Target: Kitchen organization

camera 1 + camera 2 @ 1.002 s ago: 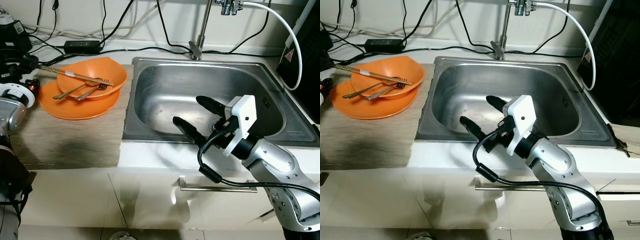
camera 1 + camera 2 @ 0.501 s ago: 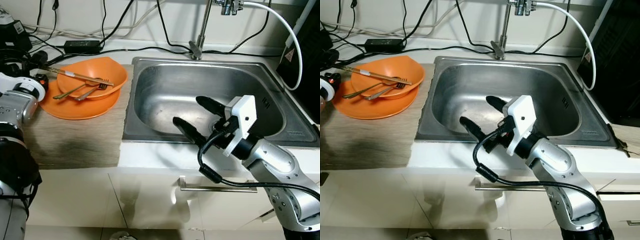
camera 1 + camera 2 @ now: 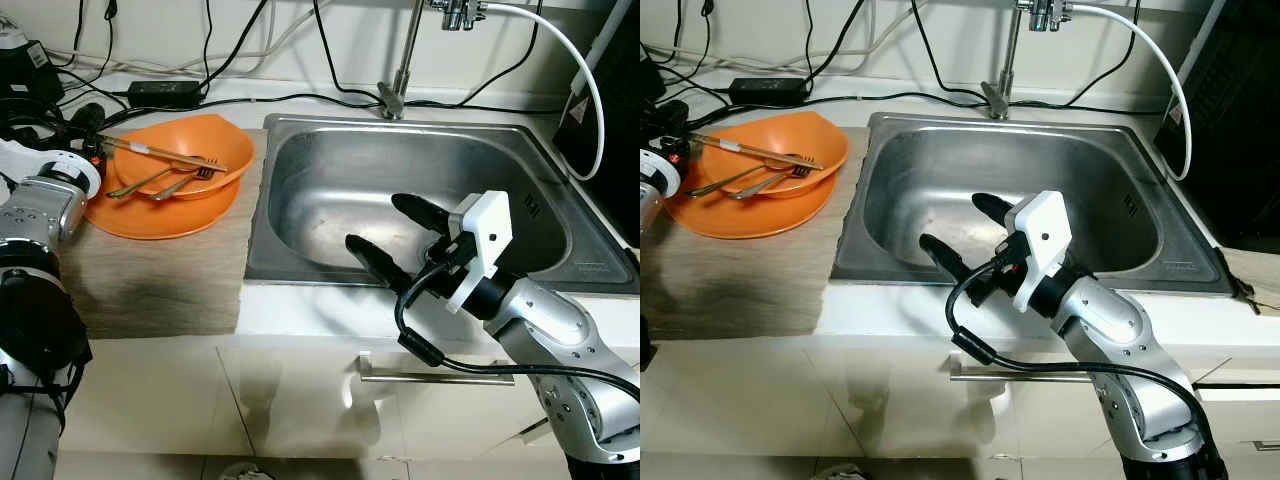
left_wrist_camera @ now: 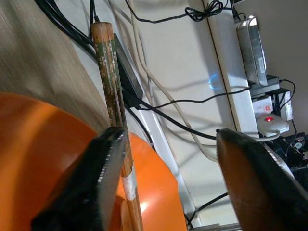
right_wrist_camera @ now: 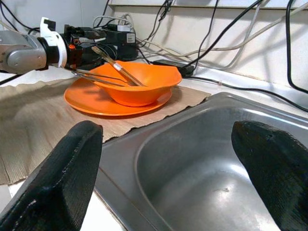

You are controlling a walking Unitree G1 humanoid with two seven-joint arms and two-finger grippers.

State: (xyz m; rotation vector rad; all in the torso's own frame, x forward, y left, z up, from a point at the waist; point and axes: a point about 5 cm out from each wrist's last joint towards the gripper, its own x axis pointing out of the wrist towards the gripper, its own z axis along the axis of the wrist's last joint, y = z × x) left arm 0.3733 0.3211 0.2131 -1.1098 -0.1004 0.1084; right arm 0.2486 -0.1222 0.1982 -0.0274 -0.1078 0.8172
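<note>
Left gripper (image 4: 166, 173): I see it at the far left of the counter, by the back end of the chopsticks. Its two black fingers are apart. One finger (image 4: 103, 178) is right against the sticks. I cannot tell if it touches them. Nothing is held yet.

Left arm: It is bent and reaches in from the left edge, low over the brown mat (image 3: 150, 285).

Chopsticks (image 3: 160, 153): They lie side by side across the orange bowl (image 3: 185, 150). Their back ends poke out past the rim toward my left gripper. I think they are light, stiff and thin, so they may roll or slip. The poking-out end, near the pale band, looks like the best place to pinch.

Spoon and fork (image 3: 165, 182): They rest in the same bowl, under the chopsticks. They look like metal, hard and a bit slippery. Lifting the sticks could bump them.

Bowl and plate: The bowl sits on an orange plate (image 3: 135, 215), which sits on the mat. They look like smooth plastic, light, and I think they could slide if I push.

Sink (image 3: 560, 200): It is shiny steel, to the right of the mat.

Right gripper (image 3: 398, 236): It hovers over the front part of the sink. Its fingers are wide apart and hold nothing.

Right arm: It comes up from the lower right, and the wrist points back toward the dishes.
</note>
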